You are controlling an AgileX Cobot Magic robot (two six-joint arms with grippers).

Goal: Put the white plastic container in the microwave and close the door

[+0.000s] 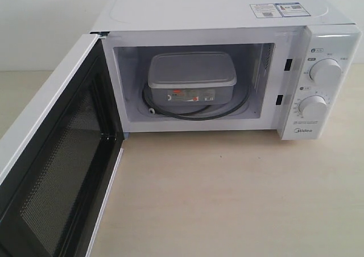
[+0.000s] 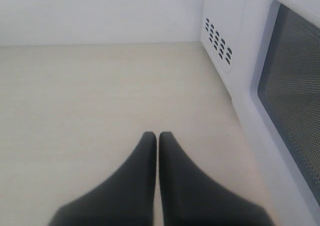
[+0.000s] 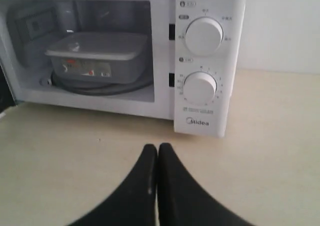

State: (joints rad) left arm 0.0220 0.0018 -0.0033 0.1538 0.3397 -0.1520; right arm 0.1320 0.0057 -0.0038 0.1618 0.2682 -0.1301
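The left gripper point(image 2: 157, 135), with its two black tapered fingers, was closed on nothing, the tips pressed together above the pale beige table point(image 2: 90, 96). Just beside it stood the white side-hinged door point(image 2: 292, 81) with its dark rectangular window. The right gripper point(image 3: 157, 146) was closed and empty in the same way. It hung over the table in front of the control panel.

In the exterior view the door point(image 1: 51, 171) was swung wide open toward the camera and showed its black mesh inner face. Behind it the white boxy microwave point(image 1: 227, 12) stood on the table, with two round white dials point(image 1: 325, 71) one above the other on its right side and a small printed sticker point(image 1: 277, 9) on top. Deep in the cavity, the translucent white plastic container point(image 1: 191, 75) with its flat lid rested on the round glass turntable point(image 1: 230, 109), its red-marked label facing the opening.
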